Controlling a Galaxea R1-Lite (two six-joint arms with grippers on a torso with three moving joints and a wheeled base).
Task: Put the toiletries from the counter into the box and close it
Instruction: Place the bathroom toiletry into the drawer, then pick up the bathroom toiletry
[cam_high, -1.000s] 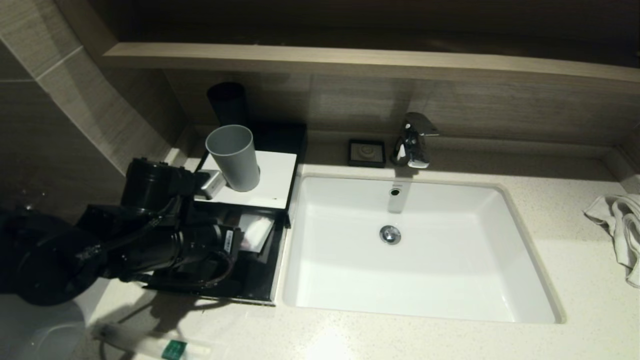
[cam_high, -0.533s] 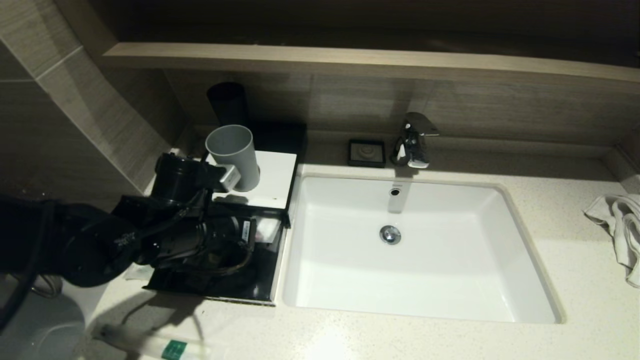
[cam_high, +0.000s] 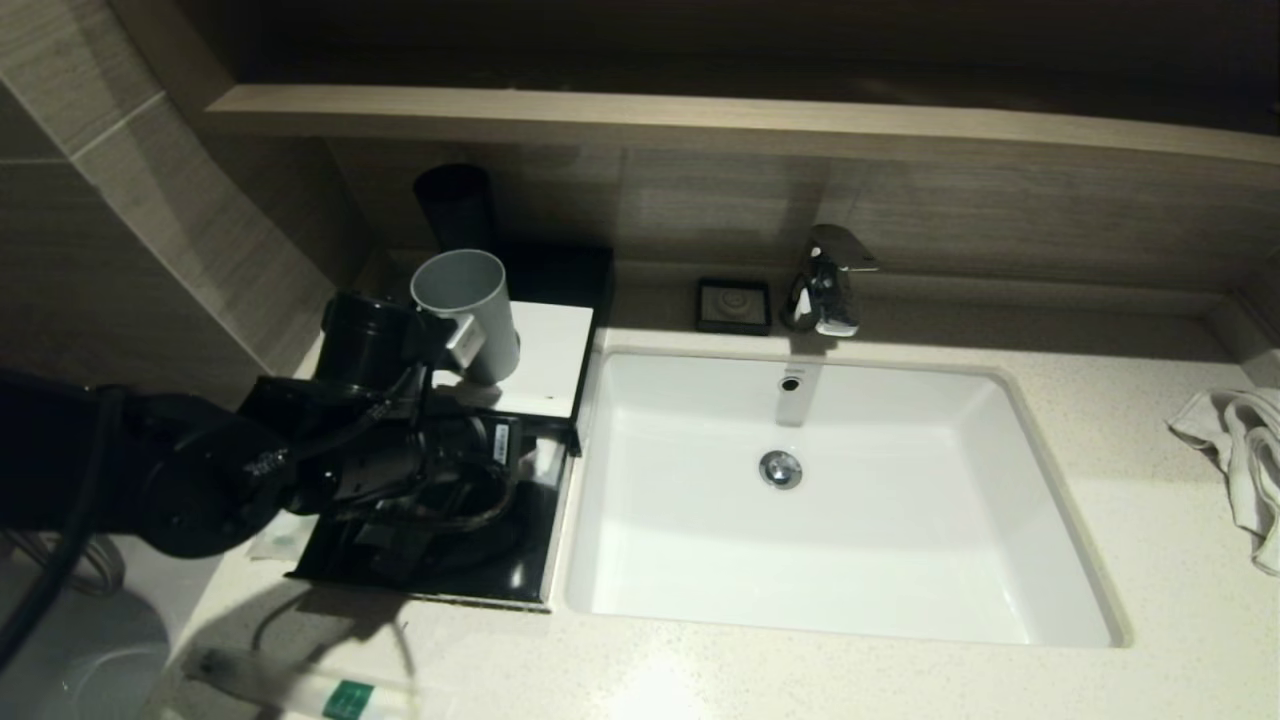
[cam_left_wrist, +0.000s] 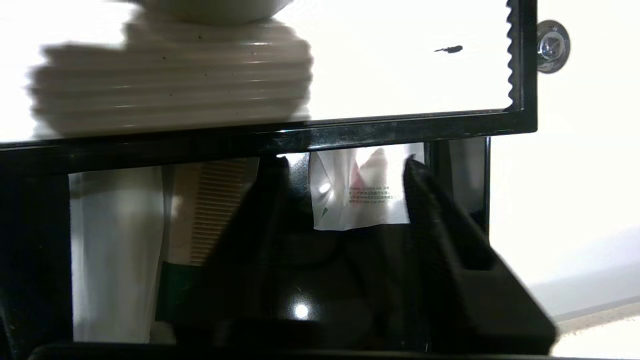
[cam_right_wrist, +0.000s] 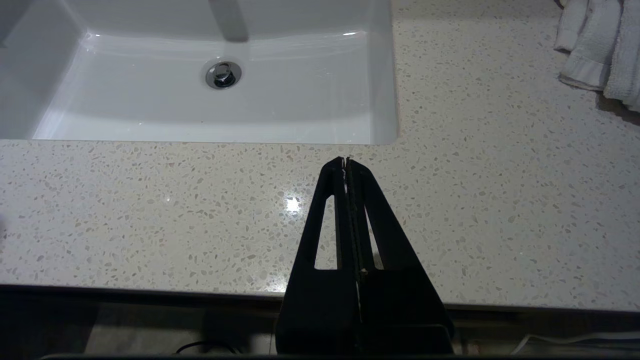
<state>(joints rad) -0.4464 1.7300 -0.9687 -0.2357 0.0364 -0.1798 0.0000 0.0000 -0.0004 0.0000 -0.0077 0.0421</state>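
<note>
— While the right arm is idling over the counter (cam_right_wrist: 150, 210), where is the left gripper (cam_left_wrist: 345, 165) working?

— It is reaching into the black box (cam_high: 520, 560) that is sitting on the counter just left of the sink (cam_high: 830, 500). In the left wrist view its two dark fingers (cam_left_wrist: 430, 210) are standing apart, pointing under the box's white sliding lid (cam_left_wrist: 400, 75), and nothing is being held between them.

— And the toiletries?

— A white sachet with small print (cam_left_wrist: 365, 195) is lying inside the box, showing in the gap between the fingertips and not touching either as far as can be told. Beside it a ridged comb (cam_left_wrist: 215, 210) in a pale wrapper is lying in the same compartment. Another packet with a green label (cam_high: 345, 697) is resting on the counter in front of the box, near the front edge.

— Is the box closed?

— No, the lid is covering only the back half, and a grey cup (cam_high: 465, 310) is standing on it, upright on its base.

— What is the right gripper (cam_right_wrist: 345, 162) doing?

— It is hanging above the bare counter in front of the sink, with its fingers pressed together and gripping nothing. A white towel (cam_right_wrist: 600, 45) is lying well off to its side, and a chrome faucet (cam_high: 825, 285) is standing behind the basin.
</note>
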